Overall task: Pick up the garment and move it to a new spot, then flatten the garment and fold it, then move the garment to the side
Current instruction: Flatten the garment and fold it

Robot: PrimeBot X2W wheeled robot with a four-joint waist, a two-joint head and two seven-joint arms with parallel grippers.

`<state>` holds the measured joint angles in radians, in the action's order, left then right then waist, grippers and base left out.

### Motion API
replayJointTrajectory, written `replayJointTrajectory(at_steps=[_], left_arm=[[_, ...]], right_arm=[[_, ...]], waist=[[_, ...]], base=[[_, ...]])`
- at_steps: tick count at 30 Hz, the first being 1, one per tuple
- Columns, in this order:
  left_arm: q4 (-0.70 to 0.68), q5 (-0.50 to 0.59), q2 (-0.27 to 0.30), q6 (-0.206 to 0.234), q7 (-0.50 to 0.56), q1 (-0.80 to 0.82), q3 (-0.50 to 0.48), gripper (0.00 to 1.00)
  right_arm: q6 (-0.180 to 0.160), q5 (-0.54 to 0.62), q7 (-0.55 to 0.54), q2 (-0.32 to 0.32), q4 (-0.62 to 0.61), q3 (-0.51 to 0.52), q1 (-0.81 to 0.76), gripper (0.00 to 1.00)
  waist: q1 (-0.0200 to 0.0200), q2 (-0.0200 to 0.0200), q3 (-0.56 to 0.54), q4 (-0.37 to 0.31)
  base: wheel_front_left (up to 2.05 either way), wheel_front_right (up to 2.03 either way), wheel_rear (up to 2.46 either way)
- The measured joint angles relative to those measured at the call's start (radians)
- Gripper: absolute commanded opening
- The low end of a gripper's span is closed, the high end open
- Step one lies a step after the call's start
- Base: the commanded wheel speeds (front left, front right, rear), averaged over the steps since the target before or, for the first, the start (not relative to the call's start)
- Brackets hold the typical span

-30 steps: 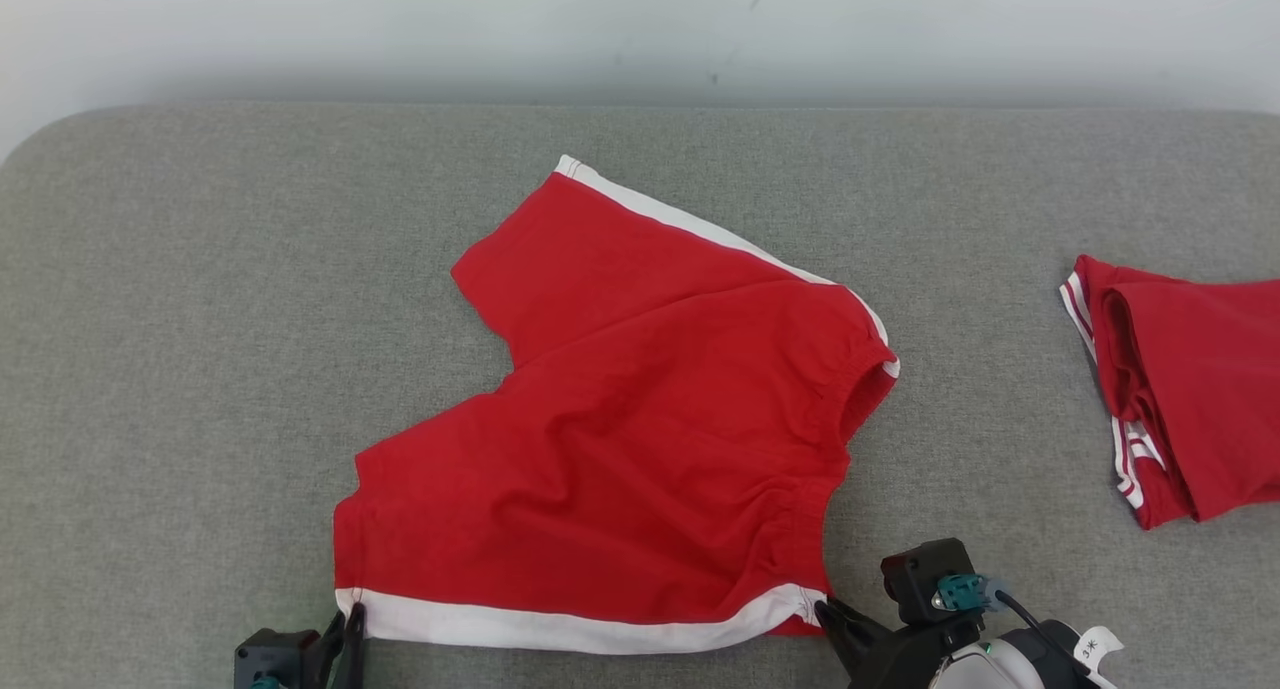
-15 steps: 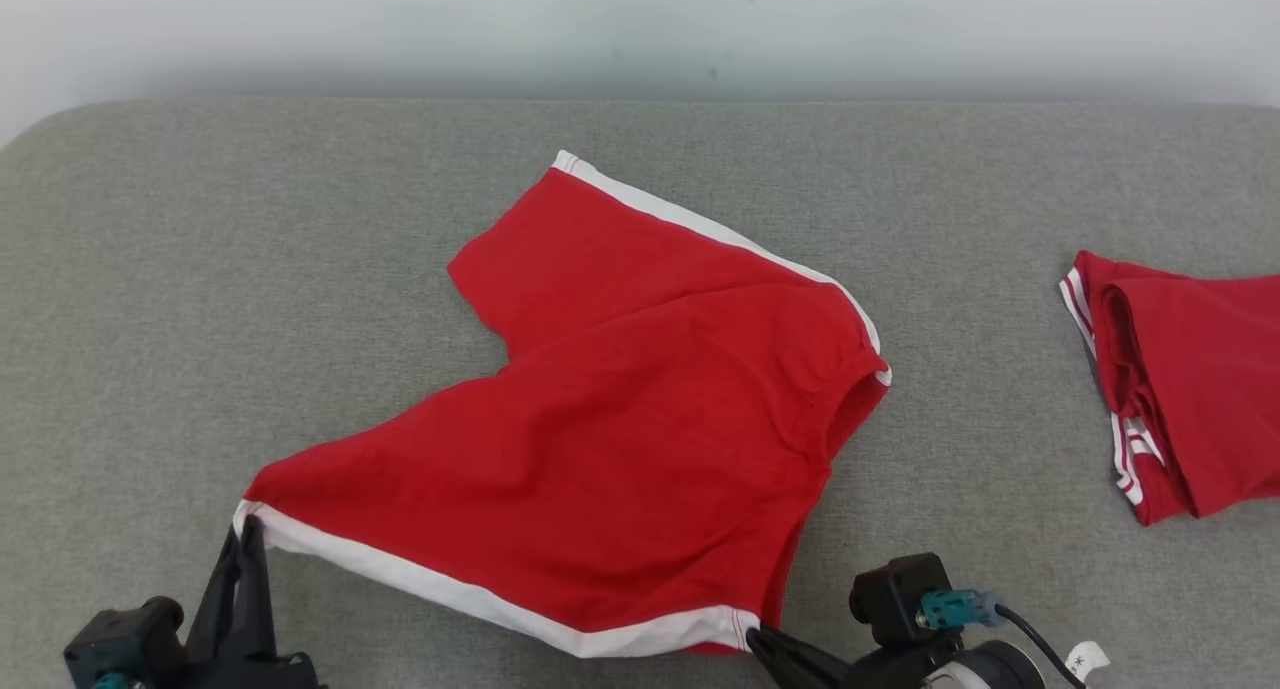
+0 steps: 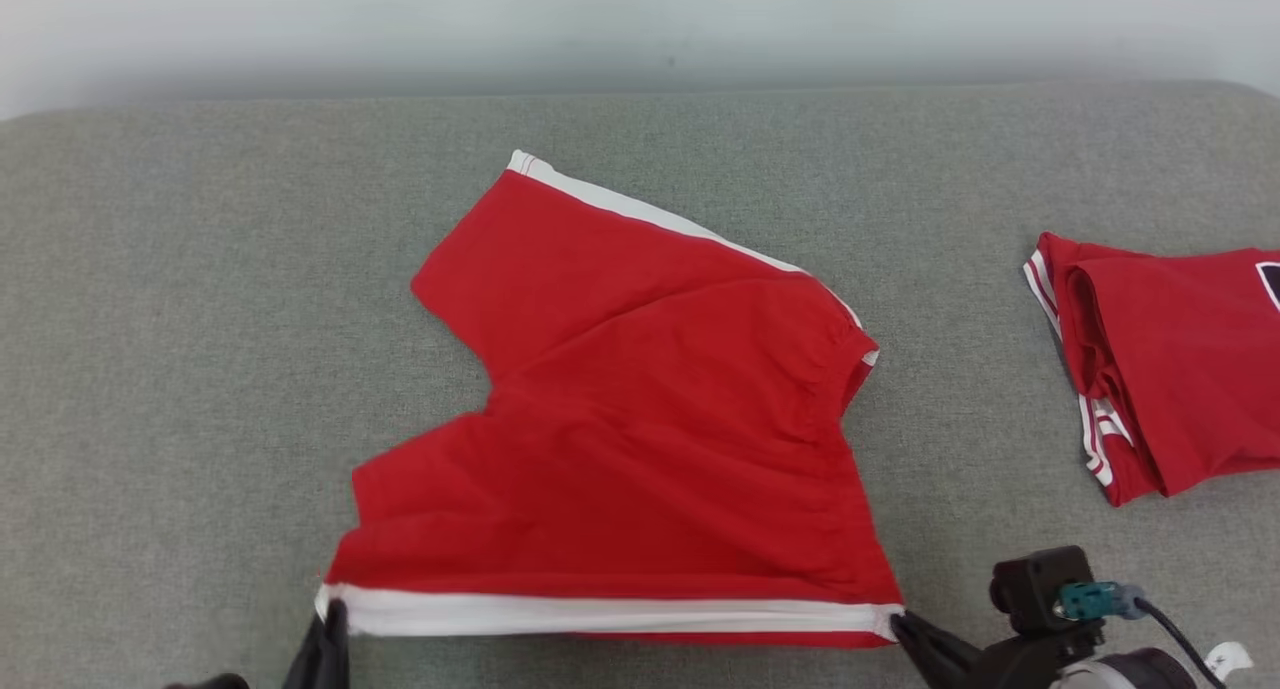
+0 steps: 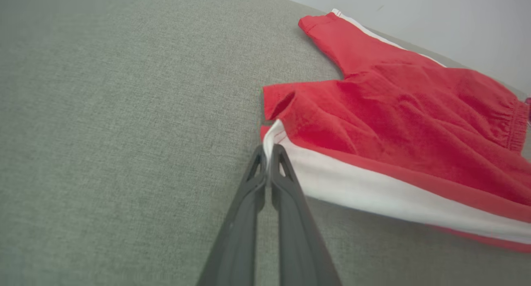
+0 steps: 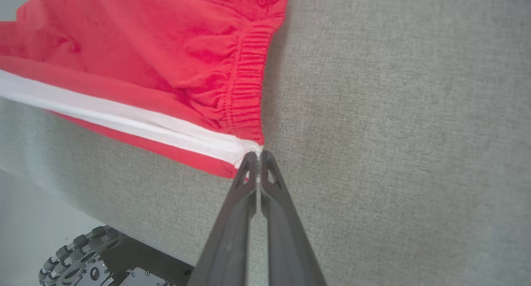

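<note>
Gripped the red shorts (image 3: 640,449) by both ends of the near white-striped edge
Had the left claw (image 4: 269,153) shut on the hem corner and the right claw (image 5: 258,155) shut on the waistband corner, both pinching cloth. Held that edge stretched straight between them, along the near rim of the grey tabletop (image 3: 180,319), with the rest of the shorts spread toward the middle and one leg angled to the far left. Showed broad bare surface to the left and beyond; less to the right, with a folded red garment (image 3: 1170,359) lying well apart by the right edge
</note>
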<state>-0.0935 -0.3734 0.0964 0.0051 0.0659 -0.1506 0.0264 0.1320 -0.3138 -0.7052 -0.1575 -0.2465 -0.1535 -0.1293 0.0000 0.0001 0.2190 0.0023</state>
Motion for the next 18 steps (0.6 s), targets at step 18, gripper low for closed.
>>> replayJointTrajectory(at_steps=[18], left_arm=[[-0.144,-0.061,-0.021,0.010,0.093,-0.133,0.090,0.00]], right_arm=[[0.000,0.066,-0.081,-0.038,-0.075,0.133,-0.074,0.00]], waist=[[0.0000,0.0000,-0.021,0.026]], base=[[0.00,0.00,0.00]])
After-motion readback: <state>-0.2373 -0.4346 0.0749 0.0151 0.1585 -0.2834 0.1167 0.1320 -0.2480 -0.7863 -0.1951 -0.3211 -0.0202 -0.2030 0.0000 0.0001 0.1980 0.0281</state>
